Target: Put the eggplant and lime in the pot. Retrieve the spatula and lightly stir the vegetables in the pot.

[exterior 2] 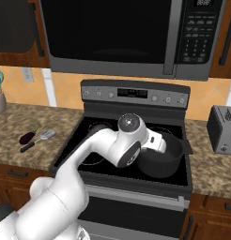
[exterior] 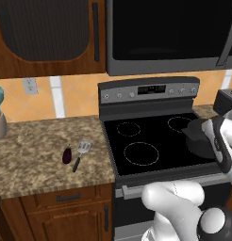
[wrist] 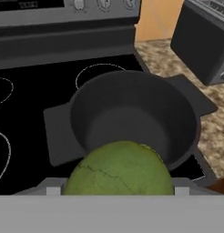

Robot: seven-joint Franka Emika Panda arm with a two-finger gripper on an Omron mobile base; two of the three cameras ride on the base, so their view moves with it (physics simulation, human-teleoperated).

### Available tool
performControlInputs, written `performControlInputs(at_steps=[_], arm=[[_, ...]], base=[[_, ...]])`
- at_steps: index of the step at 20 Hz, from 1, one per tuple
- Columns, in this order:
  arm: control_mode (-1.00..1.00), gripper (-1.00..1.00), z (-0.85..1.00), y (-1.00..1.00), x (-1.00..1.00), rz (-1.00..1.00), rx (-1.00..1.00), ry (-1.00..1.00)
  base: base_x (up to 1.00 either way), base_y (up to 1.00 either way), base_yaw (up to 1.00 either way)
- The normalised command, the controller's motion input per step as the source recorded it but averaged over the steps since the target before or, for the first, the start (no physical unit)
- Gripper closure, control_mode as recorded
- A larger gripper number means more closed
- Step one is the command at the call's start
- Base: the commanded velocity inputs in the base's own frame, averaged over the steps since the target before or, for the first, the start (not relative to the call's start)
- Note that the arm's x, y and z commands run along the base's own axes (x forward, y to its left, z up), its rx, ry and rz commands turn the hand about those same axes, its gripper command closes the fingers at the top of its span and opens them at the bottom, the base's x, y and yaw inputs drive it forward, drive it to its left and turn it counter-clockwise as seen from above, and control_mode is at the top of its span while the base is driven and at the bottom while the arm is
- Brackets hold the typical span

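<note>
1. The round yellow-green lime (wrist: pixel 119 168) sits at six o'clock in the hand view, with the high-sided dark grey pot (wrist: pixel 132 118) just beyond it at twelve o'clock, mouth open and empty.
2. The gripper (wrist: pixel 118 191) stands wide around the lime, seemingly carrying it; the next move is likely a short advance over the rim.
3. The dark purple eggplant (exterior: pixel 67 155) and the silver-headed spatula (exterior: pixel 81 153) lie side by side on the speckled counter (exterior: pixel 37 146), well apart at nine o'clock of the black stove (exterior: pixel 151 141).

Granite worktop (exterior: pixel 37 141) left of the stove: eggplant (exterior: pixel 67 155) and spatula (exterior: pixel 80 154) lying just beside each other. Black glass stovetop (exterior: pixel 146 141) carries the pot (exterior 2: pixel 160 157) at right. Toaster (exterior 2: pixel 222 129) on the right worktop.
</note>
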Motion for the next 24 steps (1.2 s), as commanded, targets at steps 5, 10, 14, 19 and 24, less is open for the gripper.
performControlInputs(at_steps=[5,10,14,19,24], arm=[[-1.00,1.00,-0.33,-0.29,0.43,0.00,0.02,0.10],[-1.00,1.00,-0.29,-0.18,0.22,0.00,0.02,0.07],[-1.00,-1.00,-0.26,-0.05,0.04,0.00,0.00,0.05],[-1.00,-1.00,-0.21,0.00,0.07,0.00,0.00,0.03],[-1.00,-1.00,0.30,0.00,-0.03,0.00,0.02,-0.03]], base=[[0.00,0.00,0.00],[0.00,0.00,0.00],[0.00,0.00,0.00],[0.00,0.00,0.00],[0.00,0.00,0.00]])
